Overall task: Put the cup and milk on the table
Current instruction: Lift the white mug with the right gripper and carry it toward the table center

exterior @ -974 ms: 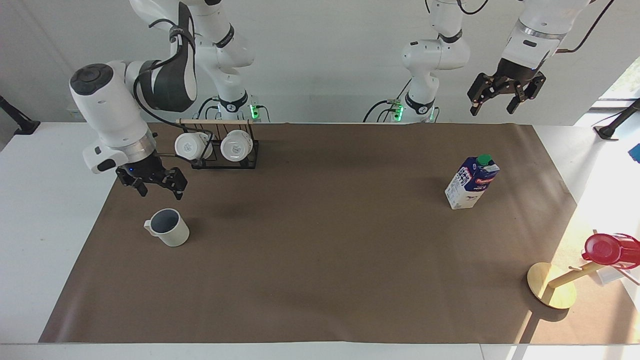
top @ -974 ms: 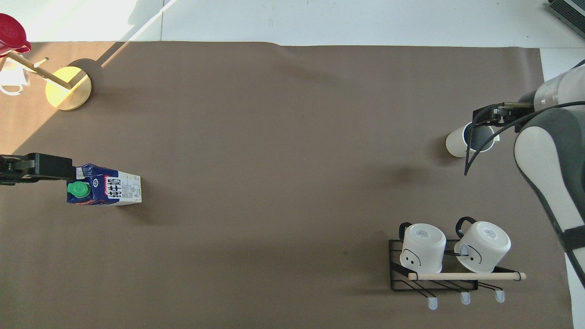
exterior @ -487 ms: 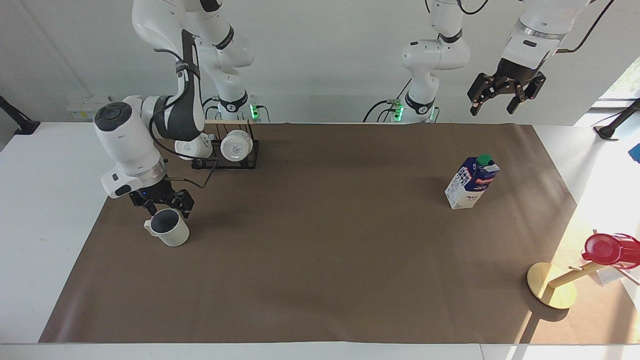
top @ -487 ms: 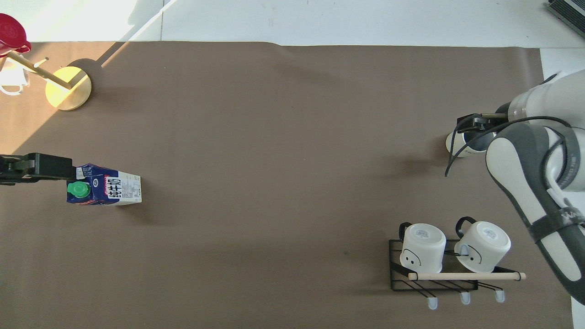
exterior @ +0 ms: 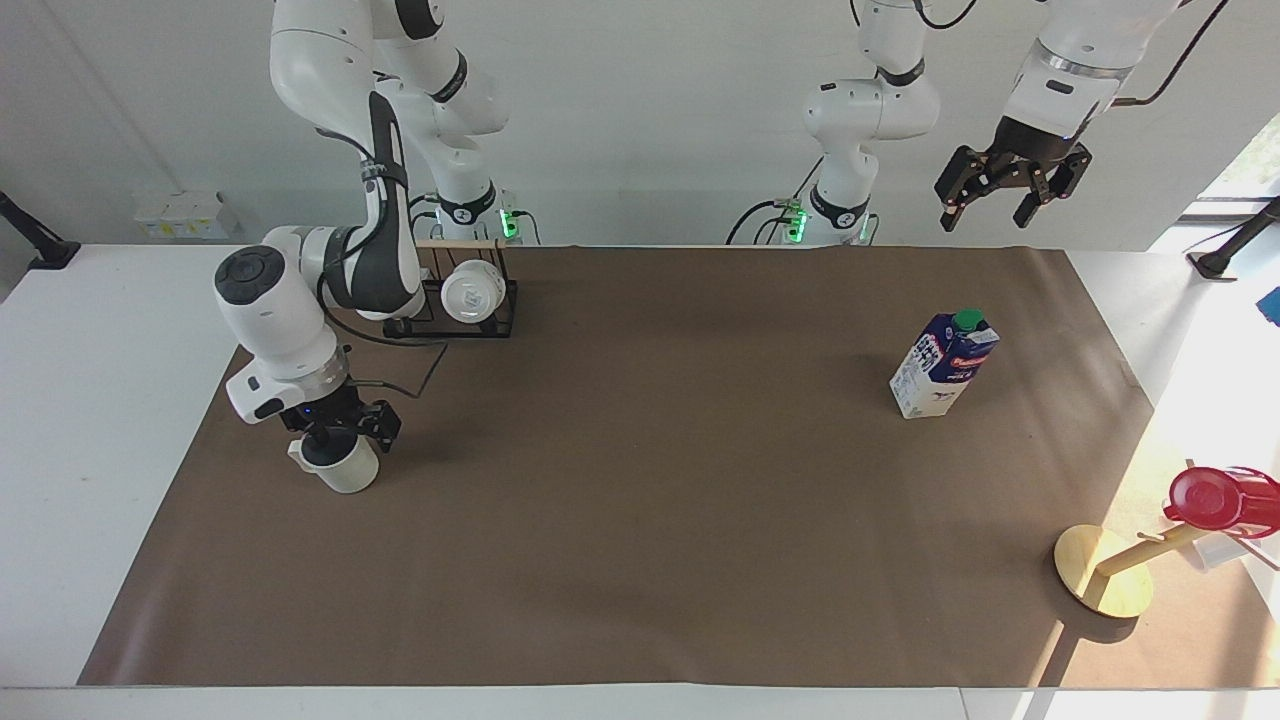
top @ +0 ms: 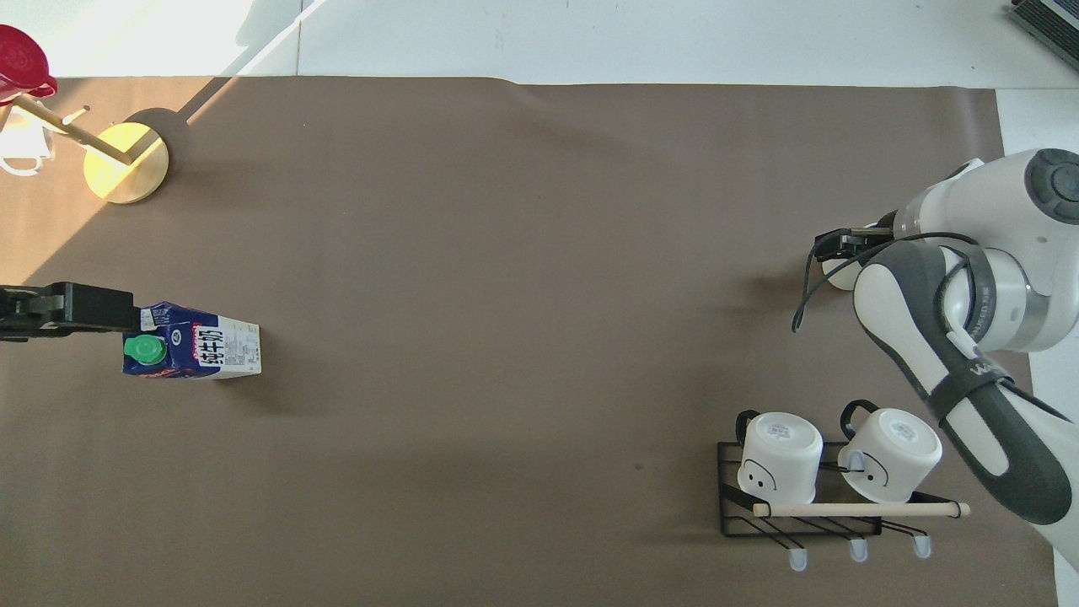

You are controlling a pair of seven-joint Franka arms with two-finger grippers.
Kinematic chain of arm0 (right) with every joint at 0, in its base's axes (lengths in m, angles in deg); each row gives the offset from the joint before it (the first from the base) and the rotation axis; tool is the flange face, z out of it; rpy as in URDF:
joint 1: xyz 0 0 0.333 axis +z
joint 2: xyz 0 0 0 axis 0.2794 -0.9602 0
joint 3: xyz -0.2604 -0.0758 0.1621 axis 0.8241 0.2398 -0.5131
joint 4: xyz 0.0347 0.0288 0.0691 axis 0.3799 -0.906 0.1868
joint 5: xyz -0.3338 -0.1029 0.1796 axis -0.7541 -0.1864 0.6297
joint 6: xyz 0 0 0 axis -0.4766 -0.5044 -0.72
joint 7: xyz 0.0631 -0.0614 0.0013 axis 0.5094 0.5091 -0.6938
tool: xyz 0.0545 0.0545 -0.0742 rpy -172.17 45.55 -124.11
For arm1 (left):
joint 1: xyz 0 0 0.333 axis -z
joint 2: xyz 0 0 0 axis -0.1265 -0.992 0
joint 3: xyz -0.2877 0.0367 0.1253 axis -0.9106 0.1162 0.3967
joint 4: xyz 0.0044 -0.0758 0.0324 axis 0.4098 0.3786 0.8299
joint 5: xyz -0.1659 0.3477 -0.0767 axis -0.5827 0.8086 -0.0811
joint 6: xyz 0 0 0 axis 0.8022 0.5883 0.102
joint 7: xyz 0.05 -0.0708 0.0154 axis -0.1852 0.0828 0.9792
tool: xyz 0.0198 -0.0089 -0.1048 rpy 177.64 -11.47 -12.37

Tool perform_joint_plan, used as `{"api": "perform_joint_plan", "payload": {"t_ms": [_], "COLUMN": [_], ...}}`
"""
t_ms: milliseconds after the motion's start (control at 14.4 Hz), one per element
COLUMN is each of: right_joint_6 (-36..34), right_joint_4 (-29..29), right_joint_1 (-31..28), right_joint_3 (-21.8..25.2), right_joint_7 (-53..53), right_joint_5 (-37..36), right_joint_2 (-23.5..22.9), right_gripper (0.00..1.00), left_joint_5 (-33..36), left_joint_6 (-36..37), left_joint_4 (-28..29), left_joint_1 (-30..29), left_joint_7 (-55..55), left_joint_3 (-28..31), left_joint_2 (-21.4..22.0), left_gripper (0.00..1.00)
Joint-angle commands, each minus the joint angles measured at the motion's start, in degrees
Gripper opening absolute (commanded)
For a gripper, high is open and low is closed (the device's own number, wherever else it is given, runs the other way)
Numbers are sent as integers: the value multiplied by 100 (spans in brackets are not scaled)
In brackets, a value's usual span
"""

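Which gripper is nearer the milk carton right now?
Left. The left gripper hangs open in the air above the milk carton, not touching it. The right gripper is down at the cup, at the right arm's end.

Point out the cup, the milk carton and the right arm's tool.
cup (exterior: 350, 474), facing view, on its outer wall below the rim.
milk carton (exterior: 932, 378), facing view, on its printed side panel.
right tool (exterior: 336, 434), facing view, between its fingertips at the cup's mouth.

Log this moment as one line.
right gripper: open, at cup rim | left gripper: open, raised, waiting | milk carton: upright on mat
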Motion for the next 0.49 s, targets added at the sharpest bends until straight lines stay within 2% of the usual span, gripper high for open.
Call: {"api": "perform_joint_plan", "payload": {"t_ms": [0,139,278,417], "right_joint_6": [325,378,379,361], "right_joint_4": [-138,-129,-129,-120], "right_joint_1": [-24,11,11,11], "right_joint_3": [-26,-26,-35,-35], "right_joint_7": [-152,-152,-178,-283], "right_joint_5": [14,14,14,14], "right_joint_2": [-56,-91,-91,-91], "right_gripper": [100,100,72,29], "left_joint_5": [-39,-39,-39,-39], "left_joint_6": [103,103,103,103], "left_joint_4": [-48,-48,-48,-48], "left_joint_1": [-75,-75,-75,-75], "left_joint_7": [34,34,34,34], "left_joint_3": [-35,-35,-35,-35], "left_joint_2": [9,9,9,9], "left_gripper": [100,100,100,100]}}
